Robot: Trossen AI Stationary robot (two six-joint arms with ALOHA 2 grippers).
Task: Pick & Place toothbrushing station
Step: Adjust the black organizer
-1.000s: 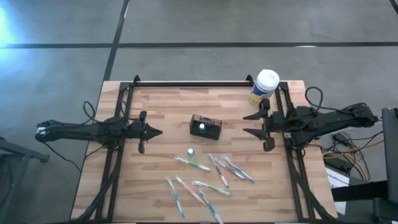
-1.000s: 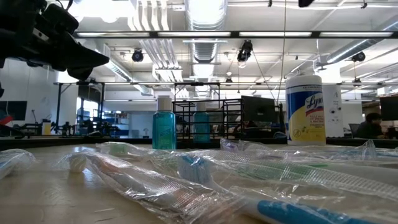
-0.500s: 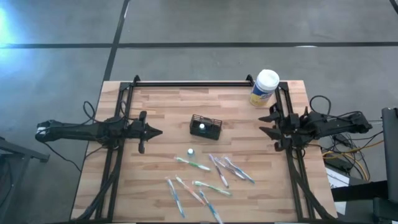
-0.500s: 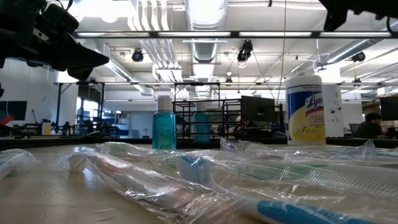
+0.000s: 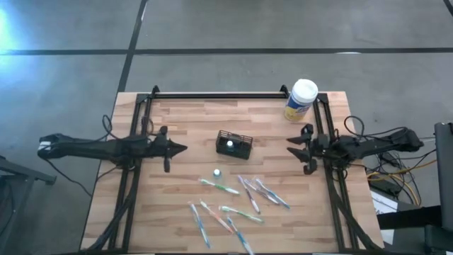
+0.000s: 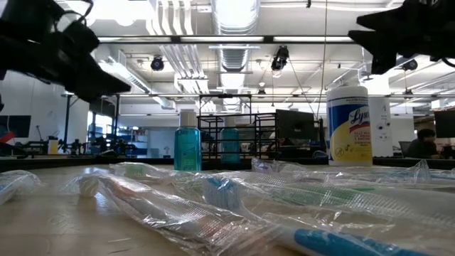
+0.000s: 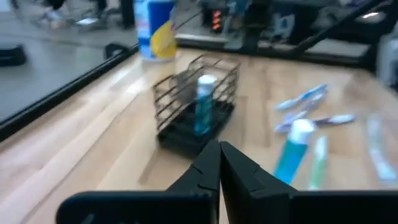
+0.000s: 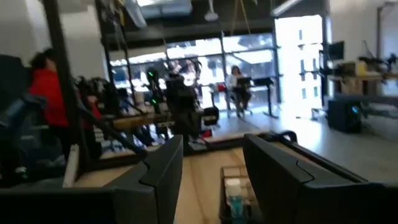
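The toothbrushing station, a small black wire-mesh holder (image 5: 234,144), stands on the table's middle with a blue bottle (image 5: 229,146) upright inside it. It also shows in the left wrist view (image 7: 198,112), the right wrist view (image 8: 233,193) and the low view (image 6: 234,139). My left gripper (image 5: 182,148) is shut and empty, left of the holder and above the table. Its shut fingers point at the holder in its wrist view (image 7: 219,152). My right gripper (image 5: 291,147) is open and empty, right of the holder and above the table. Its fingers stand apart in its wrist view (image 8: 211,174).
A second blue bottle (image 5: 216,173) stands just near of the holder. Several plastic-wrapped toothbrushes (image 5: 241,202) lie toward the near edge. A white-lidded canister with a yellow label (image 5: 301,99) stands at the far right corner. People show in the room beyond (image 8: 46,93).
My right gripper has drawn back toward the table's right edge, then come back toward the holder and gone lower, staying open. My left gripper has moved a little toward the holder and dipped slightly, staying shut.
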